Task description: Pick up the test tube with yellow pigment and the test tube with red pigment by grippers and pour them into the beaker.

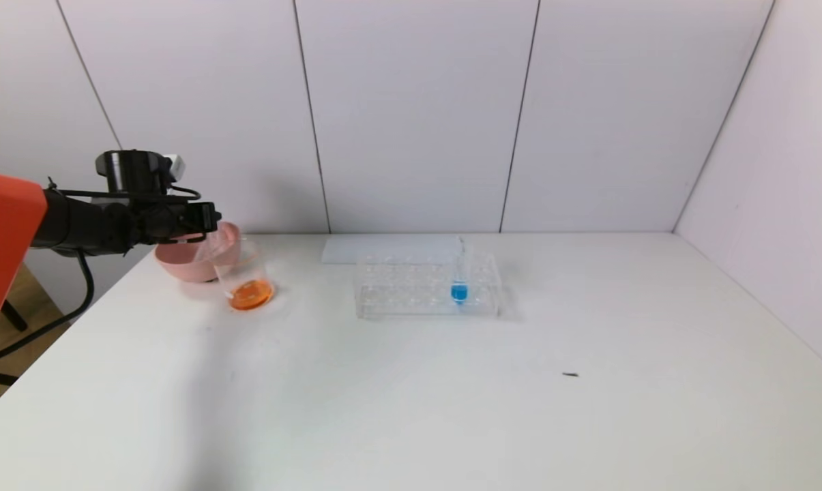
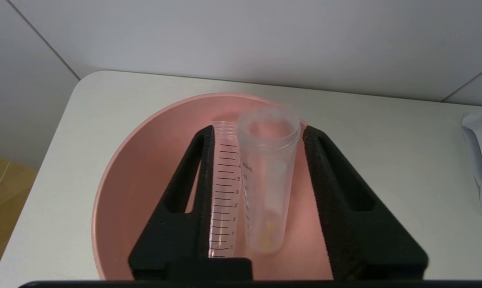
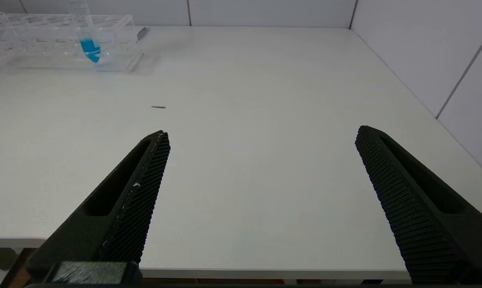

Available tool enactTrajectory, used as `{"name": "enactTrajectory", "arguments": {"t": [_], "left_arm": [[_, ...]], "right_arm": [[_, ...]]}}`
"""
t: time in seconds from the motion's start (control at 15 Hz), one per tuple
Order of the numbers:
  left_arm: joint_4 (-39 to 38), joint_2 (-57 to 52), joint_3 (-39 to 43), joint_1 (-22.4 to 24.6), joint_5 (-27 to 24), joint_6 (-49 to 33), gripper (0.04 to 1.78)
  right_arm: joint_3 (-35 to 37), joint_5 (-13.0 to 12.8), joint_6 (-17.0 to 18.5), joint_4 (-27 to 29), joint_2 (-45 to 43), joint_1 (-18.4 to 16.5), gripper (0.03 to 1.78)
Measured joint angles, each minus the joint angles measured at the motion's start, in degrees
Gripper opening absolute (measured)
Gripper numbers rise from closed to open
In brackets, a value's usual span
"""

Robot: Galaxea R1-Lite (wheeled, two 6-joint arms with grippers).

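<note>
1. The emptied clear plastic test tube with a faint yellow trace at its tip (image 2: 267,180) sits between the fingers of the black left gripper (image 2: 260,130), over the round pink bowl (image 2: 125,168).
2. Its long axis runs across the fingers, mouth up.
3. The fingers stand wider than the tube (a release, I judge).
4. A second graduated clear tube (image 2: 225,188) lies in the bowl alongside.
5. The clear glass beaker (image 1: 243,273) nearby holds orange liquid.
6. The black right gripper (image 3: 261,136), wide open, is parked well apart.

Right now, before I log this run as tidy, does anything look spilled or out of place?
No spill. Two emptied tubes are in the pink bowl, not the rack, by the left gripper and its parted jaws. A dark speck lies on the table.
</note>
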Motion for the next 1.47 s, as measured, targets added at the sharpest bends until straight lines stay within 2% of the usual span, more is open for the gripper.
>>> {"name": "enactTrajectory", "arguments": {"t": [0.2,0.33,0.47,0.6,1.0,1.47], "left_arm": [[0.0,-0.02,0.11,0.0,-0.01,0.0,1.31],[-0.09,-0.16,0.2,0.01,0.07,0.01,1.56],[-0.11,-0.63,0.41,0.01,0.07,0.01,1.72],[-0.21,-1.16,0.72,0.01,0.07,-0.02,1.77],[-0.26,-3.46,2.06,0.01,0.1,0.37,1.76],[-0.54,-9.23,7.57,-0.51,0.0,1.06,1.76]], "right_arm": [[0.0,0.0,0.01,0.0,0.0,0.0,1.7],[0.0,0.0,0.0,0.0,0.0,0.0,1.7],[0.0,0.0,0.0,0.0,0.0,0.0,1.7],[0.0,0.0,0.0,-0.02,0.0,0.0,1.7],[0.0,0.0,0.0,0.0,0.0,0.0,1.7],[0.0,0.0,0.0,0.0,0.0,0.0,1.7]]}}
